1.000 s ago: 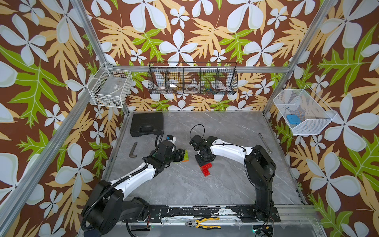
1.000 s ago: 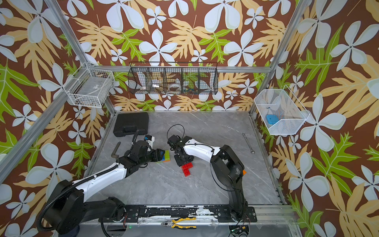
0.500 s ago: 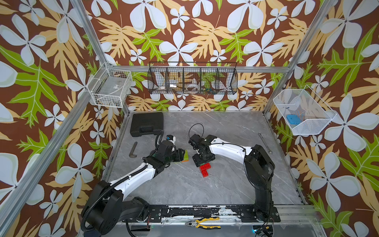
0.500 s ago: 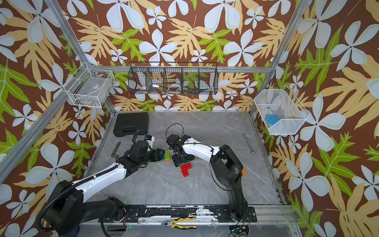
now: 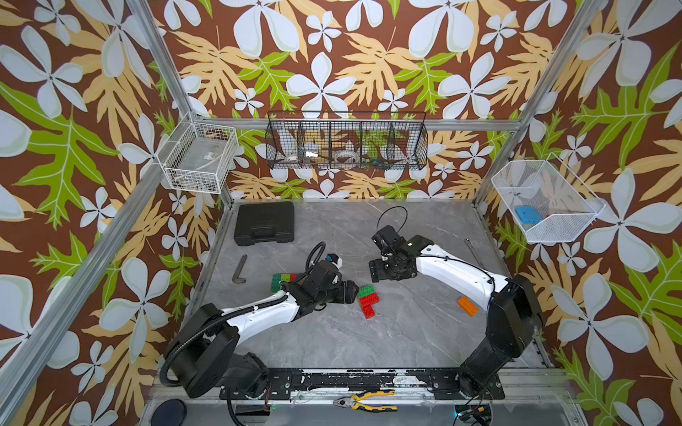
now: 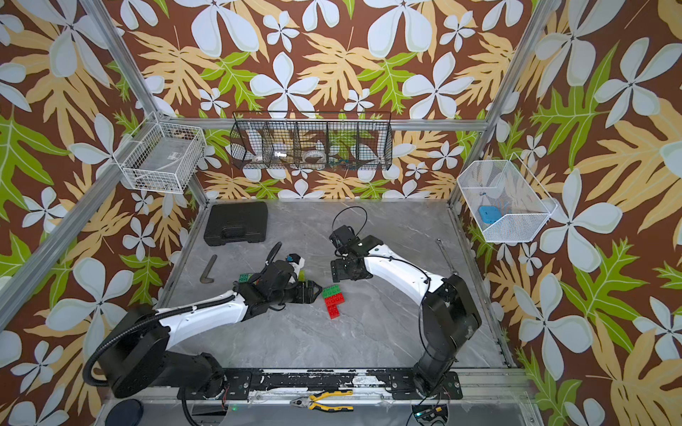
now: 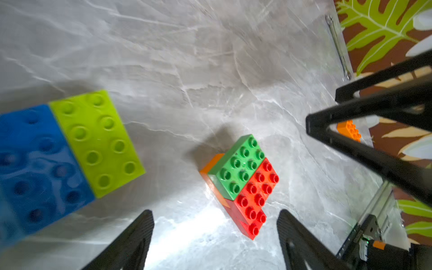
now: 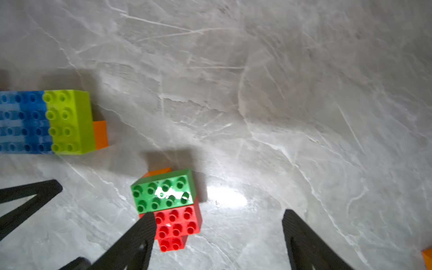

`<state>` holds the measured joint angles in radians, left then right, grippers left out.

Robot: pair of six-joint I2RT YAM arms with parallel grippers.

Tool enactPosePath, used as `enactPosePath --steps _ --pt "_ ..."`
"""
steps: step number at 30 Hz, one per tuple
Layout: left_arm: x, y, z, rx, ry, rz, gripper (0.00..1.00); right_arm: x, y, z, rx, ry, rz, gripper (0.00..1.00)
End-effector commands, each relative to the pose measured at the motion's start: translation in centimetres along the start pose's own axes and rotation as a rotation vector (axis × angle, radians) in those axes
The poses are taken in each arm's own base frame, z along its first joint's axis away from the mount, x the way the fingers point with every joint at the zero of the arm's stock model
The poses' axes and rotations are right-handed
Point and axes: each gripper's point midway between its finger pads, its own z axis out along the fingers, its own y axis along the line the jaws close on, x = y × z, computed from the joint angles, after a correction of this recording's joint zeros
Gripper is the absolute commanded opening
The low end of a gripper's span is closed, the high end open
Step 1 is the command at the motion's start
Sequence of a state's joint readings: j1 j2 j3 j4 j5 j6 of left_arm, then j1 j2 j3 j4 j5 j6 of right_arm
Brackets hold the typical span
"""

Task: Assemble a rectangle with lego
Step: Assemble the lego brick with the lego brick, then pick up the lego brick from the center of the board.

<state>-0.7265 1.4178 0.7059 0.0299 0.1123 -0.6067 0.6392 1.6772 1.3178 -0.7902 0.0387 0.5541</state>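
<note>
Three lego groups lie on the table (image 5: 406, 332). A green-and-red cluster (image 5: 367, 301) sits near the middle, with an orange layer showing beneath it. A blue-and-lime slab (image 7: 70, 145) lies toward the left edge, partly under the left arm. A lone orange brick (image 5: 468, 306) rests near the right edge. The left gripper (image 7: 215, 215) and right gripper (image 8: 217, 214) are both spread wide and empty, each near the cluster.
</note>
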Motion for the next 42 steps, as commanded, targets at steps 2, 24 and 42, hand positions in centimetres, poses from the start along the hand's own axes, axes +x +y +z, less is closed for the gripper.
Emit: enactPosePath --steps 2,24,42 --pt "0.0 -0.1 1.1 -0.025 0.027 -0.051 0.76 -1.0 -1.2 -0.4 0.005 -0.072 0.065 0.83" --pt "1.7 -0.5 3.3 -0.075 0.123 -0.043 0.58 -0.1 -4.0 0.4 0.025 -0.085 0.084 0.83" --pt "3.5 0.6 3.4 -0.117 0.202 -0.023 0.34 0.2 -8.4 -0.1 0.105 -0.081 0.129 0.83"
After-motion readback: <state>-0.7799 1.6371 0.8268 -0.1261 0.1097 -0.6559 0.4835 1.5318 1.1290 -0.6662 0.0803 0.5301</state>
